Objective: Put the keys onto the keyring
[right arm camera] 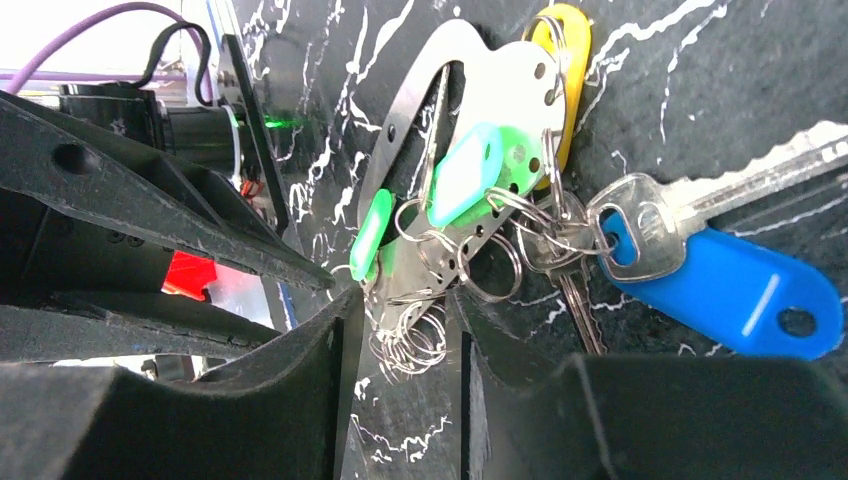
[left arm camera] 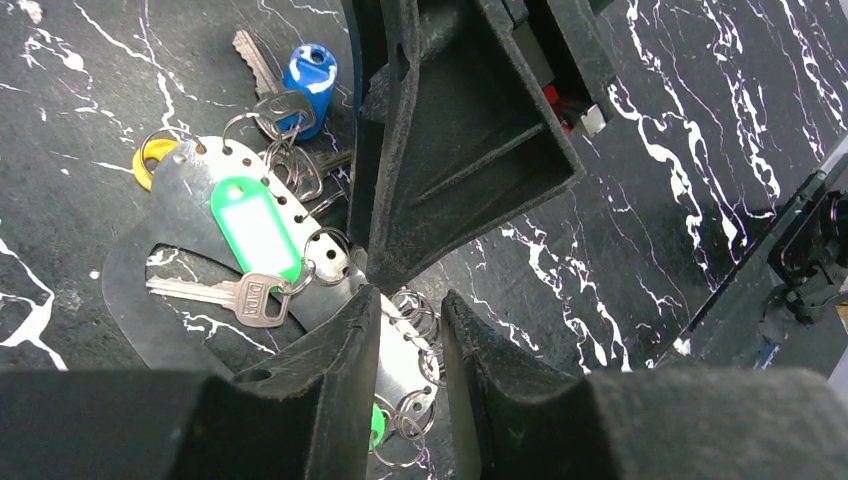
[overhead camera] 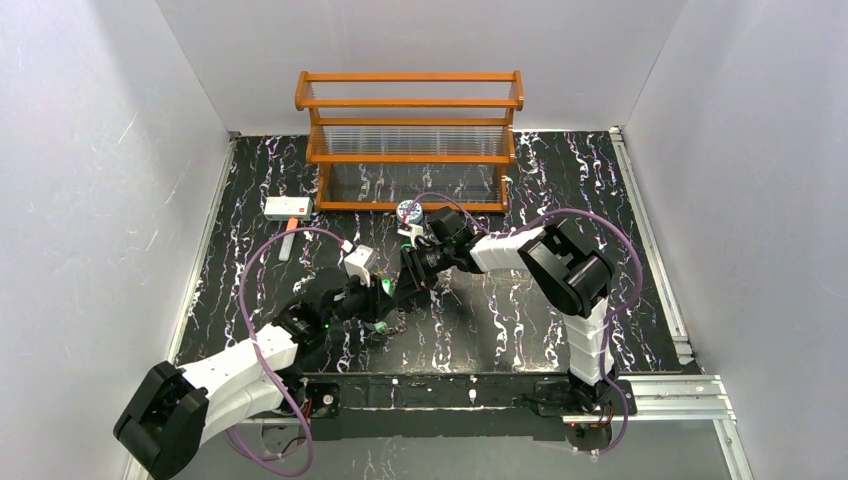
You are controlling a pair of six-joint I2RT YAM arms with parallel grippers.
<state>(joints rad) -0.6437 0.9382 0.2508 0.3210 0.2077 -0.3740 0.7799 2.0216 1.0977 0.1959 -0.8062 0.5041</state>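
Note:
The keyring (left arm camera: 190, 185) is a flat metal loop with punched holes and split rings, lying on the table. On it hang the keys: a green tag (left arm camera: 250, 225) with a silver key (left arm camera: 225, 295), a blue tag (right arm camera: 720, 285), a yellow tag (right arm camera: 560, 60) and a second green tag (right arm camera: 372, 235). My left gripper (left arm camera: 410, 300) is closing on the keyring's narrow end. My right gripper (right arm camera: 405, 300) straddles that same end (right arm camera: 440, 260) and its loose rings, and contact there is unclear. Both grippers meet mid-table (overhead camera: 400, 280).
A wooden rack (overhead camera: 410, 140) stands at the back. A round blue-and-white can (overhead camera: 408, 211) sits just in front of it, behind the right gripper. A white box with a red mark (overhead camera: 287, 207) lies at the back left.

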